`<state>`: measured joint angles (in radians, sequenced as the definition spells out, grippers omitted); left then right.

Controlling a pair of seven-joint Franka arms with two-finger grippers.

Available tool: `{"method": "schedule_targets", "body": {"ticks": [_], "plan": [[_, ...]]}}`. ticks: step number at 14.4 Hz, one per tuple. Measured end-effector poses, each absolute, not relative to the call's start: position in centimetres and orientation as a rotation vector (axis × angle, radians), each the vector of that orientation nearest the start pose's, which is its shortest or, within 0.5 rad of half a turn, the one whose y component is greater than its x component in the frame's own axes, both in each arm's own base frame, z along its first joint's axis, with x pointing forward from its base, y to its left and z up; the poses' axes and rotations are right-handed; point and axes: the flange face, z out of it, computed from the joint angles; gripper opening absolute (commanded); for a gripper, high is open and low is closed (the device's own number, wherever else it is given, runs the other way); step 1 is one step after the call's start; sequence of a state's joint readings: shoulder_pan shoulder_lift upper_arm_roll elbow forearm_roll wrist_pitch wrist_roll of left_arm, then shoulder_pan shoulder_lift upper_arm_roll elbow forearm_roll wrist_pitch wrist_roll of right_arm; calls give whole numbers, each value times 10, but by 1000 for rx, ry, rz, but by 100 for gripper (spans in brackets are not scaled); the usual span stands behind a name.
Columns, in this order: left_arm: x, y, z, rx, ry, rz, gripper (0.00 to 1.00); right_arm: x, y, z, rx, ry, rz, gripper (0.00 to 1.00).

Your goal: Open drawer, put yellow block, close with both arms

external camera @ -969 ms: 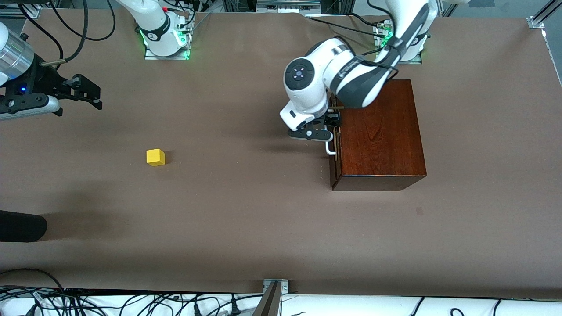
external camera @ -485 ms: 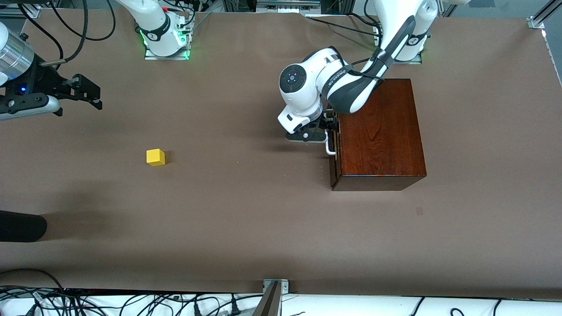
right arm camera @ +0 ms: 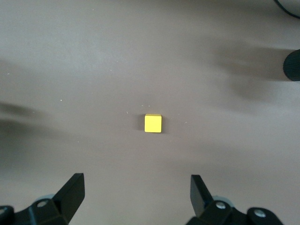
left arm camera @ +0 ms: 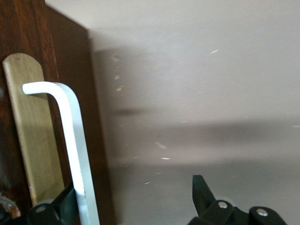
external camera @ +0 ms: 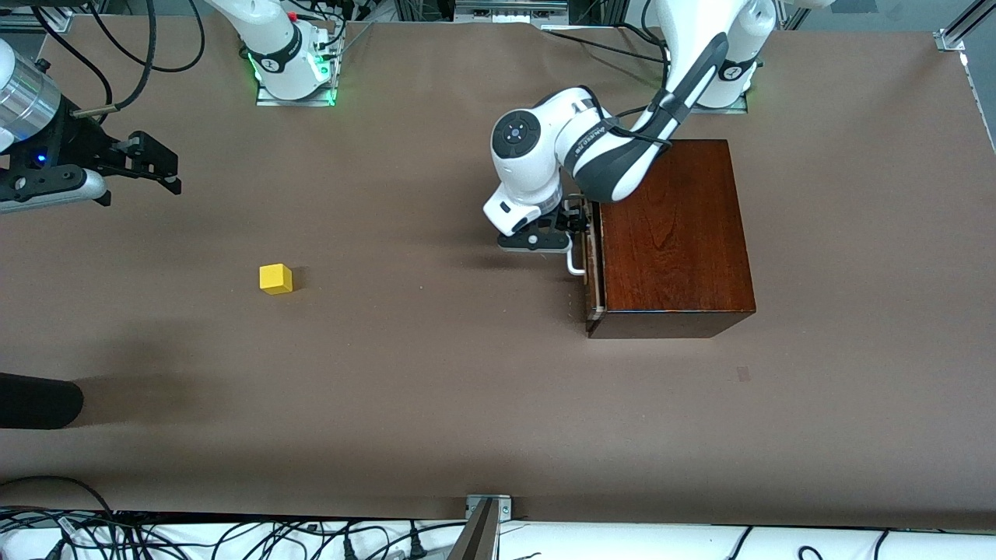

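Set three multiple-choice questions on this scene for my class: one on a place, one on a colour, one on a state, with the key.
1. The yellow block lies:
A. in a bowl
B. on the bare table, toward the right arm's end
C. stacked on another block

2. The handle of the drawer is:
A. white
B. black
C. yellow

3. The drawer stands:
A. pulled right out
B. lifted off the table
C. out by a crack

Key:
1 B: the block sits alone on the table, and the right claw waits open above it.
2 A: the bar shows white against the dark front.
3 C: a pale strip shows between the front and the wooden box, with the open left claw hooked at the handle.
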<state>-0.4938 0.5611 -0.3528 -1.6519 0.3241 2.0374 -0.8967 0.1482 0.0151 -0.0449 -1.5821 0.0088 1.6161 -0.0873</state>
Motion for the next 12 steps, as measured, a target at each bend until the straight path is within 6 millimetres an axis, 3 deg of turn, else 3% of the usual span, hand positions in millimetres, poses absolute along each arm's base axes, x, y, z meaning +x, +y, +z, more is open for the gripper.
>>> {"method": "schedule_targets", "body": {"ticks": [4, 7, 12], "plan": [[479, -502, 297, -3039, 64, -14, 100, 560, 59, 614, -3119, -298, -21, 100], [487, -505, 298, -3049, 23, -5, 100, 562, 60, 605, -3120, -298, 21, 100], [487, -523, 310, -3121, -16, -50, 100, 593, 62, 533, -3121, -296, 202, 100]]}}
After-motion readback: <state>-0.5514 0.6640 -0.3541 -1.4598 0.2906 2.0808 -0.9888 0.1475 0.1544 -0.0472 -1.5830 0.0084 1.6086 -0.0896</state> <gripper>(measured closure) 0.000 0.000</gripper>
